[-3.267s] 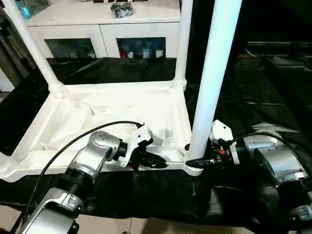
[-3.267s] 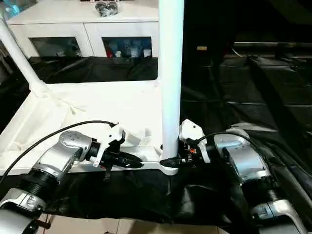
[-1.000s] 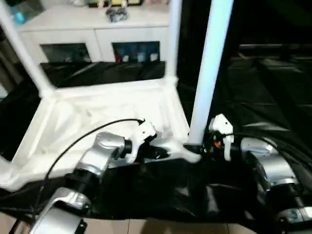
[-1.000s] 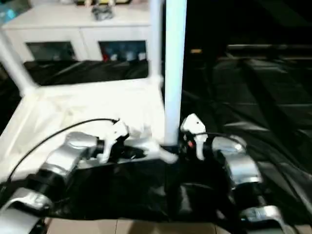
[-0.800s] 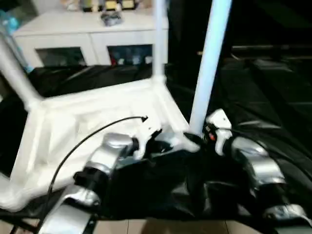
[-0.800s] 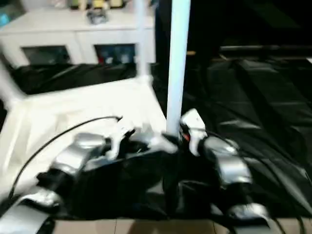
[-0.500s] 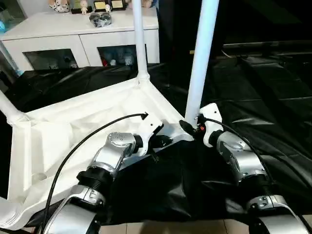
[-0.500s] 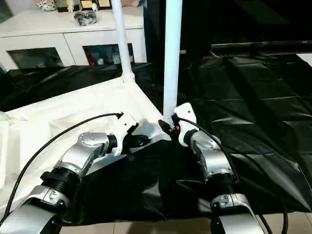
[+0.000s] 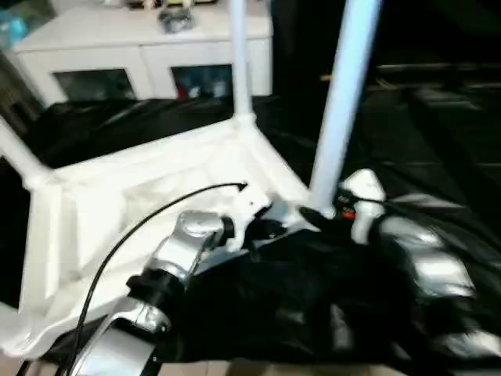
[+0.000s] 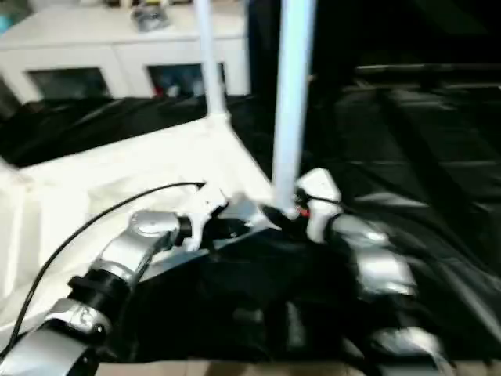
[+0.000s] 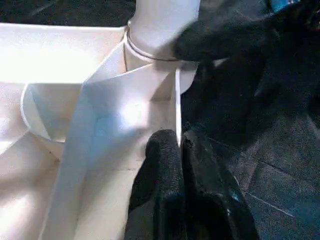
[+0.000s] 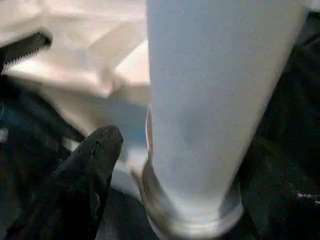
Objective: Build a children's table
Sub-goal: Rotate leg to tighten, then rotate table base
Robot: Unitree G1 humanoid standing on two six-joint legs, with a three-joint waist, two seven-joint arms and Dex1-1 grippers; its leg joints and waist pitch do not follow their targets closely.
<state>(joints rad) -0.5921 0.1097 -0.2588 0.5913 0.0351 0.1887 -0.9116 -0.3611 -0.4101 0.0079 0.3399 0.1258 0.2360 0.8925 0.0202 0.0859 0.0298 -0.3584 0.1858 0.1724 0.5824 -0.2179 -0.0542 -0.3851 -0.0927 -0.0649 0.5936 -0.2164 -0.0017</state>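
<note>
The tabletop [image 9: 141, 188] lies upside down on black sheeting [image 9: 407, 125], with its ribbed underside facing up. At the far left a leg [image 9: 16, 153] stands in its corner socket, and a second leg [image 9: 241, 63] stands in the far corner in front of the cabinet [image 9: 141, 47]. Near the middle, the left gripper [image 11: 179, 150] is closed on the thin rim of the tabletop, just beside the near corner socket. To the right of it, a third leg [image 9: 344, 94] stands upright in this socket. The right gripper [image 12: 175, 165] is at the base of this leg; one finger [image 12: 92, 155] is beside the leg with a gap between them, so the jaws look open and do not hold it. The risk is that this leg is not pushed fully into the socket. If the left gripper pulls or tilts the rim, the unheld leg could lean or come out. The sheeting may also let the tabletop slide.
</note>
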